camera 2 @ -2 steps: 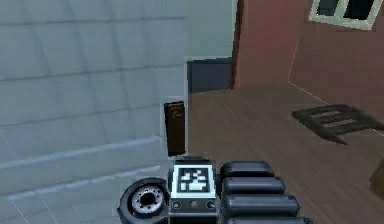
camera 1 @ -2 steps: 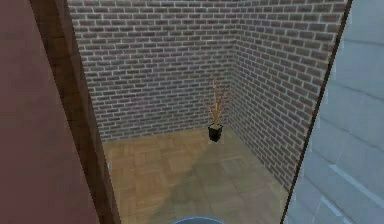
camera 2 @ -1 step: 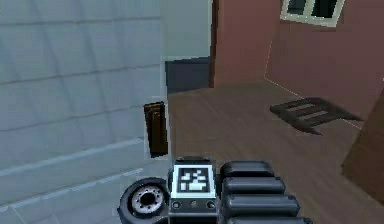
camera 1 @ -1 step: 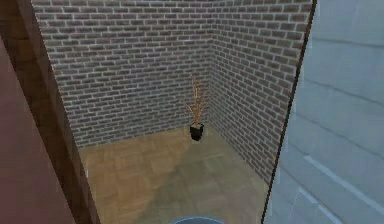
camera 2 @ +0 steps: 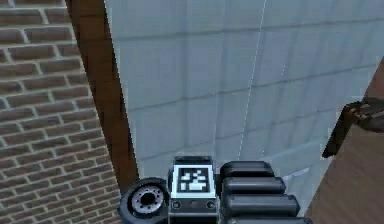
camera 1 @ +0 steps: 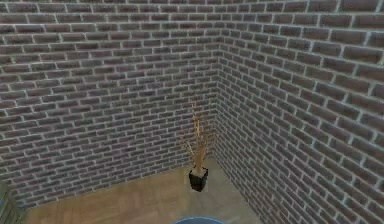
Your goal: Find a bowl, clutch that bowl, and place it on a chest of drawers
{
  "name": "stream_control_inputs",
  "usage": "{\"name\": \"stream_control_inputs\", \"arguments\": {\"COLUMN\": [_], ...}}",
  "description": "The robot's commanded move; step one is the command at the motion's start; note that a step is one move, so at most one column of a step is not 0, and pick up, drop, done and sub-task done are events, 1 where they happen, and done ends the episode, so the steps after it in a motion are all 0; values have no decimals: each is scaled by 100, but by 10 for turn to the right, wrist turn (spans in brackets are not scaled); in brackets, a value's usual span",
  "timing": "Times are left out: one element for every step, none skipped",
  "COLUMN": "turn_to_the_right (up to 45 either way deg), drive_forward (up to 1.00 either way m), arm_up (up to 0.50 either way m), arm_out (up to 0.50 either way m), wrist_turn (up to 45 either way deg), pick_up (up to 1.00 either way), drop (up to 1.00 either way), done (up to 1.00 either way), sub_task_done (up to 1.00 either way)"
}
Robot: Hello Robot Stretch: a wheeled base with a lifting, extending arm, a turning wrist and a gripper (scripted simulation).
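In the arm side view the arm's end sits at the bottom edge. One white square with black marks (camera 2: 196,180) shows, with a ribbed dark bar (camera 2: 257,190) to its right. Left of the square is a wrist joint (camera 2: 146,201), seen as a round dark body low in the picture. I cannot make out the gripper's far end, so I cannot tell whether it holds anything. In the forward view a thin bluish curved edge (camera 1: 196,220) peeks in at the bottom middle; what it is cannot be told.
Two brick walls (camera 1: 110,90) meet in a corner ahead, with a dry plant in a black pot (camera 1: 198,178) on the wooden floor (camera 1: 130,205). In the arm side view a pale grey-blue panel (camera 2: 230,90) stands close, beside a brown frame (camera 2: 110,100) and brick (camera 2: 40,120). A dark handle-like piece (camera 2: 355,125) juts in at the right.
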Motion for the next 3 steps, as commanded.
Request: {"name": "stream_control_inputs", "arguments": {"turn_to_the_right": [-450,-60,0], "drive_forward": [0,0,50], "arm_up": [0,0,0], "arm_out": [0,0,0], "wrist_turn": [0,0,0], "pick_up": [0,0,0], "drop": [0,0,0], "done": [0,0,0], "sub_task_done": [0,0,0]}}
